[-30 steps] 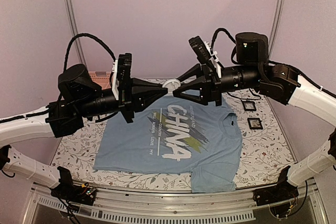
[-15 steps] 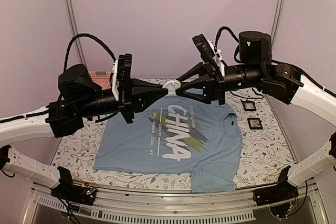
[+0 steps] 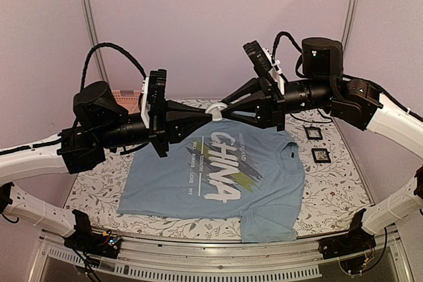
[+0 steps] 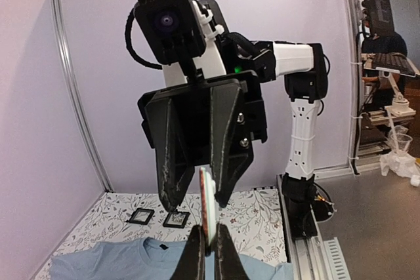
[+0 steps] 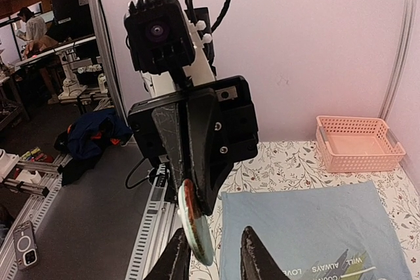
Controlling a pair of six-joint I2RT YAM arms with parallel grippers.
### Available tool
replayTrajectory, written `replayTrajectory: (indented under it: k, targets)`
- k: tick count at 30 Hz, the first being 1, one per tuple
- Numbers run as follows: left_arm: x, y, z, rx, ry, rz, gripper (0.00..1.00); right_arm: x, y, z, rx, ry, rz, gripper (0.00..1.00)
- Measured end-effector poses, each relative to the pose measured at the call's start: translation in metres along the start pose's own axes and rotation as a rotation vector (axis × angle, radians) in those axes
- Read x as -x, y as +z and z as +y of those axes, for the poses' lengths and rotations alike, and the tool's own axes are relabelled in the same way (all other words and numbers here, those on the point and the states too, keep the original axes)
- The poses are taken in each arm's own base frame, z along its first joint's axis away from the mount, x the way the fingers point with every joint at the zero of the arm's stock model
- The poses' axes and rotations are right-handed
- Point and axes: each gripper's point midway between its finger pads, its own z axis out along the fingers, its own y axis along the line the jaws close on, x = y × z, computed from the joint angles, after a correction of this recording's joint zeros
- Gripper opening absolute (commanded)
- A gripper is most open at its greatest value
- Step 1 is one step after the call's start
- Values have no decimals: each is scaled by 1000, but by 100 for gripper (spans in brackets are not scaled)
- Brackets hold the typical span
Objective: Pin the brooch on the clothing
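The brooch (image 3: 215, 107), a small round disc, hangs in mid air above the clothing (image 3: 158, 183), a light blue T-shirt with a white "CHINA" print spread on the table. My left gripper (image 4: 209, 237) is shut on the brooch's (image 4: 207, 208) lower edge, seen edge-on. My right gripper (image 5: 213, 237) faces it tip to tip, open, its fingers either side of the brooch (image 5: 195, 227). The disc lies against the right-hand finger, with a gap to the other. From above, both gripper tips meet at the brooch.
A pink basket (image 3: 125, 99) stands at the table's back left, behind the left arm. Two small black square frames (image 3: 313, 133) (image 3: 322, 156) lie on the floral cloth right of the shirt's collar. Metal posts stand at the back corners.
The right arm has shifted slightly up and to the right, and its jaws have narrowed a little round the brooch. The left arm and the shirt have not moved.
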Motion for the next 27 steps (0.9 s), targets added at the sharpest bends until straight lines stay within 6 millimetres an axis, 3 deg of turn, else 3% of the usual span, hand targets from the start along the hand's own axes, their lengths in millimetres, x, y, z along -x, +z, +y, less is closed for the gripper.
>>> replayTrajectory:
  k: [27]
  targets:
    - [0, 0, -2, -8, 17, -1, 0, 0, 1, 0, 2, 2, 2, 31]
